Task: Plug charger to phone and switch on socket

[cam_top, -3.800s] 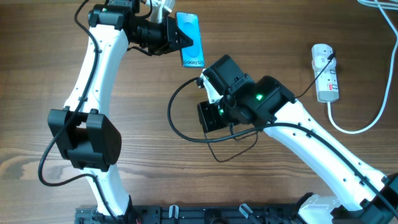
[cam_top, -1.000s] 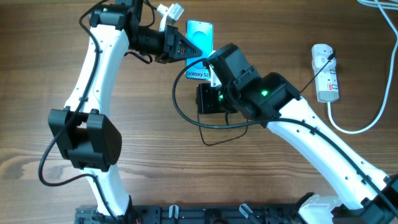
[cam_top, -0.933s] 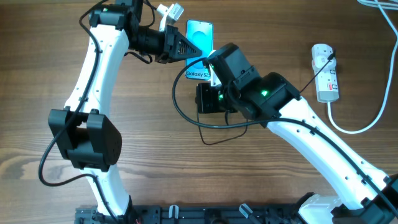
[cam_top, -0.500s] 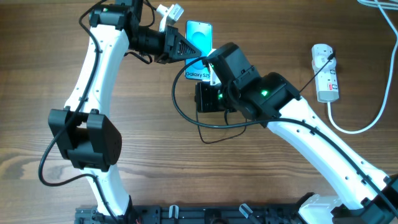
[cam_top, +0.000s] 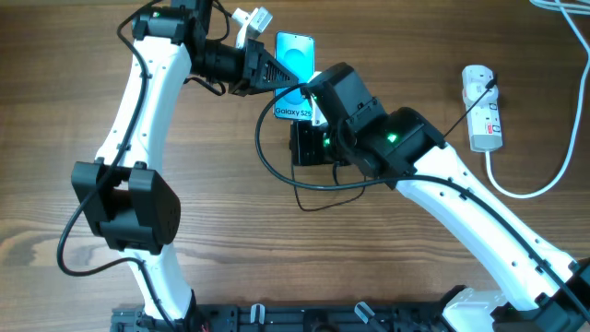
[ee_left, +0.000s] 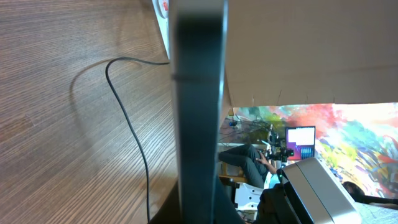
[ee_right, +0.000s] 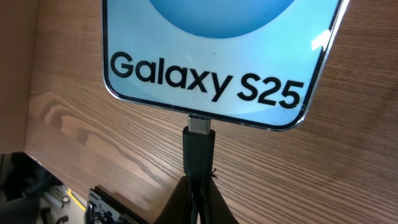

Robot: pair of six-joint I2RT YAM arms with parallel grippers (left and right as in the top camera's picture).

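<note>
The phone [cam_top: 295,51], teal screen lit, is held off the table by my left gripper [cam_top: 279,74], shut on its front and back faces. In the left wrist view it shows edge-on as a dark bar [ee_left: 199,93] rising from between the fingers of my left gripper [ee_left: 199,211]. The right gripper [ee_right: 199,202] is shut on the charger plug [ee_right: 199,149], whose metal tip meets the port in the bottom edge of the phone [ee_right: 205,81]. How deep it sits I cannot tell. The charger cable [cam_top: 267,157] loops below. The socket [cam_top: 482,109] lies far right.
A black plug [cam_top: 489,88] sits in the socket, its thin lead running left toward my right arm. A thicker white cable [cam_top: 553,175] curves along the right edge. A black rail [cam_top: 277,318] lines the front of the table.
Since the earliest frame the phone moved right and the right gripper rose to its bottom edge with the plug. Over the last second both have crept slightly left.
</note>
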